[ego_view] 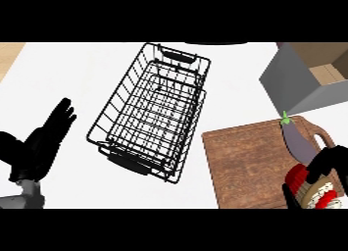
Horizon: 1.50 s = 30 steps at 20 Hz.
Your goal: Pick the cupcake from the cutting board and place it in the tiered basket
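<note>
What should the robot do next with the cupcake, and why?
Probably lift it straight up off the board. The right hand is curled round the cupcake, which still sits low on the cutting board beside the eggplant. The basket lies off to the left, so the cupcake needs to clear the board before going over. The left hand rests open at the left.

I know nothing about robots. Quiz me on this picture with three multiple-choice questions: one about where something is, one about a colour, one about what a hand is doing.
1. Where does the wire basket stand?
A. left of the cutting board
B. on the board
C. inside the grey box

2. What colour is the eggplant?
A. yellow
B. purple
C. white

3. What is the right hand doing?
A. resting open
B. curled round the cupcake
C. touching the basket

Answers: 1 A, bare counter separates them. 2 B, purple with a green stem. 3 B, fingers wrap the red and white cupcake.
</note>
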Each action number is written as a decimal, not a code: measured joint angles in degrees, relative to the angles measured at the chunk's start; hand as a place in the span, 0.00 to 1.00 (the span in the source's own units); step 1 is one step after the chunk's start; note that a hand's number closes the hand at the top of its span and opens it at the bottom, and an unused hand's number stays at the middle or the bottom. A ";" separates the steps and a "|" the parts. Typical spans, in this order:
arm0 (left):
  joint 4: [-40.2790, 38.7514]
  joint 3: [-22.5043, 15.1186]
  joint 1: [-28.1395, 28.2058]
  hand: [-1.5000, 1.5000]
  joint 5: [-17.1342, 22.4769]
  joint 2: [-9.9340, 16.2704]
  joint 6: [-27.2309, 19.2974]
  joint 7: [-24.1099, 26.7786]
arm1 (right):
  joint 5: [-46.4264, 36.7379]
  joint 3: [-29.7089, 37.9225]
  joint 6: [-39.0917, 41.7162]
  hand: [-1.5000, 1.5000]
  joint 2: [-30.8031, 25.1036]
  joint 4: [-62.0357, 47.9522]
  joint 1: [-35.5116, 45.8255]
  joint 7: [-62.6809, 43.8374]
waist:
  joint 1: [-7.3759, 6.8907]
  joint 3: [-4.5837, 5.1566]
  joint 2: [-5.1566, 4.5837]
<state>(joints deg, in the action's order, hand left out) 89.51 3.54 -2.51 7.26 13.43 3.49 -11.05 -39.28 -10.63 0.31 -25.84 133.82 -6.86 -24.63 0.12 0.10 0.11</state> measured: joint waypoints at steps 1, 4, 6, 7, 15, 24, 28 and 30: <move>0.32 -0.30 -0.31 0.50 -0.02 -0.21 -0.05 -0.49 | 0.05 -1.05 1.52 1.00 0.30 0.13 2.74 -2.58 | -0.18 0.03 0.00; 0.55 -0.16 -1.19 0.50 -0.04 -0.02 0.13 -1.14 | 0.04 -4.77 5.06 1.00 2.86 -0.15 11.57 -10.07 | -0.59 0.04 -0.04; 0.37 -0.22 -1.72 0.50 -0.29 -0.18 -0.07 -1.56 | -0.55 -8.35 7.01 1.00 5.26 -0.92 17.58 -15.21 | -0.73 0.05 -0.04; -0.37 -0.14 -2.20 0.50 -0.27 -0.24 0.05 -1.44 | -0.68 -9.48 8.21 1.00 6.62 -1.09 21.07 -18.25 | -0.76 0.06 -0.05; -0.75 0.17 -2.15 0.50 -0.57 -0.63 0.62 -0.79 | -8.94 -17.64 10.78 1.00 20.65 -13.02 42.16 -31.64 | -0.86 0.02 -0.02; 0.00 0.77 -1.94 0.50 -0.43 -0.59 1.46 -1.61 | -7.99 -18.31 7.19 1.00 25.04 -29.03 52.92 -34.45 | -0.84 -0.03 -0.08; 0.21 0.44 -1.33 0.50 -1.30 -1.33 1.10 -1.31 | -8.13 -20.41 3.66 1.00 25.41 -33.85 53.38 -34.41 | -0.77 -0.07 -0.09; -0.12 0.65 -2.18 0.50 -1.47 -1.43 0.98 -1.77 | -8.20 -20.68 2.31 1.00 25.52 -36.39 54.43 -33.98 | -0.70 -0.07 -0.10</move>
<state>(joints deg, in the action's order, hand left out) 89.38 4.19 -4.68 5.79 12.00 4.47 -12.83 -47.48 -31.31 2.62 -0.32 97.43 47.57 -58.61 -0.58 0.03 0.01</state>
